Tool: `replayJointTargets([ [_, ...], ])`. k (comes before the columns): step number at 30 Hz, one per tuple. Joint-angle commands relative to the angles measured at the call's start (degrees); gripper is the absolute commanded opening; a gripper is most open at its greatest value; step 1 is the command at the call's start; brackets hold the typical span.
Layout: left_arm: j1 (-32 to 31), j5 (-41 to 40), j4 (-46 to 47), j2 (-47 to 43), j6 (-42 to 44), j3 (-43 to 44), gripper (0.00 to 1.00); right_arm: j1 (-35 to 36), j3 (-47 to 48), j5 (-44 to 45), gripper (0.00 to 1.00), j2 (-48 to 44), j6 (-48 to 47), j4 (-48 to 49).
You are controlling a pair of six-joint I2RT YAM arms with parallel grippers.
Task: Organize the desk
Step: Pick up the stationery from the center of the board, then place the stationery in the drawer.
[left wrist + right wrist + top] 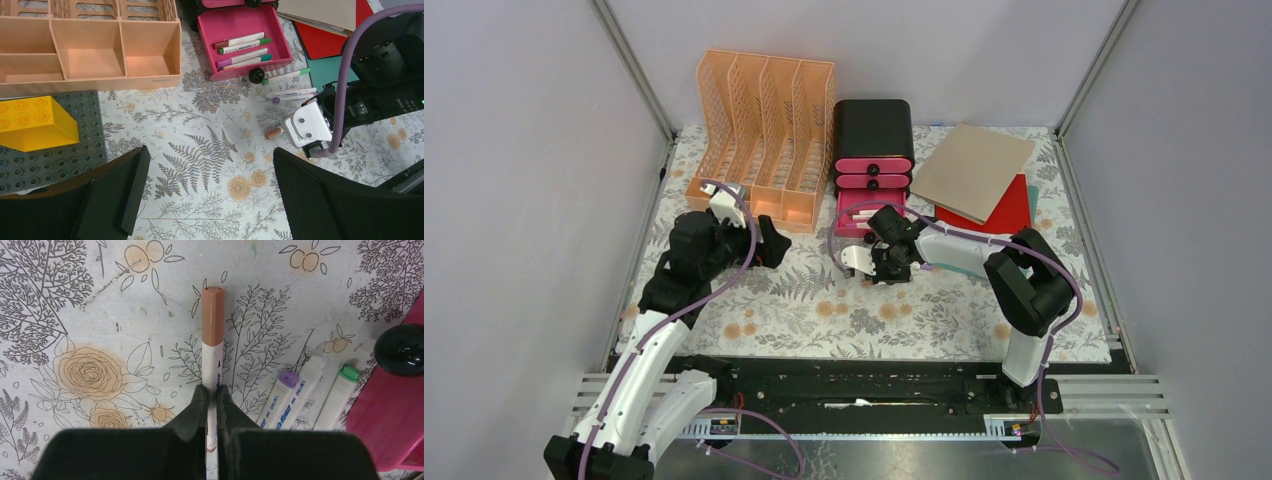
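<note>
So here's where we're at: our right pincer (212, 390) is clamped shut on the white barrel of a tan-capped marker (212, 315). The marker lies flat on the flowery surface (100, 305), which runs under everything, from the arm bases out to the orange rack (90, 50) and the drawers at the back. The grip looks to sit toward the tail of the barrel, not the middle, so we reckon the cap end will want to droop once it's off the cloth. We'd lift straight up and slow, then check it isn't tilting before we travel. Just to the right lie a purple-capped marker (287, 380) and a green-capped one (350, 374), close to ours but not touching. A clean vertical lift should leave them alone, so no dragging sideways. The obvious home is the open pink drawer (235, 22), which has a few markers (240, 42) lined up in it. We'd come in above its front wall and the black knob (402, 349), turn our marker to lie along the others, lower it close to the floor and only then let go, so it doesn't bounce out. Our left pincer (207, 165) hangs wide open with nothing in it, over the cloth beside the grey stud plate (75, 155) and yellow brick (35, 122). We'd leave it parked there, out of the right arm's path.
</note>
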Motion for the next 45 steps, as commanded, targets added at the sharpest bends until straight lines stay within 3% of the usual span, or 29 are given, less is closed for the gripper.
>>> replayJointTargets([
  [1, 0.4, -1.2, 1.9, -1.1, 0.8, 0.2, 0.99, 0.4, 0.8, -2.1, 0.00, -2.8, 1.2, -2.1],
  [17, 0.4, -1.7, 1.9, -1.4, 0.8, 0.2, 0.99, 0.4, 6.3, -1.4, 0.00, -6.3, 1.5, -3.9],
  [25, 0.5, -2.1, 1.9, -2.1, 0.8, 0.0, 0.99, 0.2, 21.0, 7.6, 0.00, 1.7, -1.7, -6.2],
  [31, 0.5, -2.0, 1.9, -2.5, 0.9, -0.2, 0.99, 0.0, 27.1, 17.5, 0.00, 8.4, -3.2, -0.9],
  [33, 0.5, -1.2, 2.3, -2.4, 0.8, -0.3, 0.99, -0.2, 27.2, 19.6, 0.08, 9.6, -3.0, 1.4],
  [38, 0.5, 0.8, 3.8, -2.2, -1.1, -0.9, 0.99, -1.0, 26.9, 19.4, 0.49, 10.0, -0.1, 3.9],
  [45, 0.5, 5.0, 5.4, -0.5, -3.9, -1.5, 0.99, -1.2, 21.1, 10.7, 0.71, 2.6, 5.9, 3.0],
])
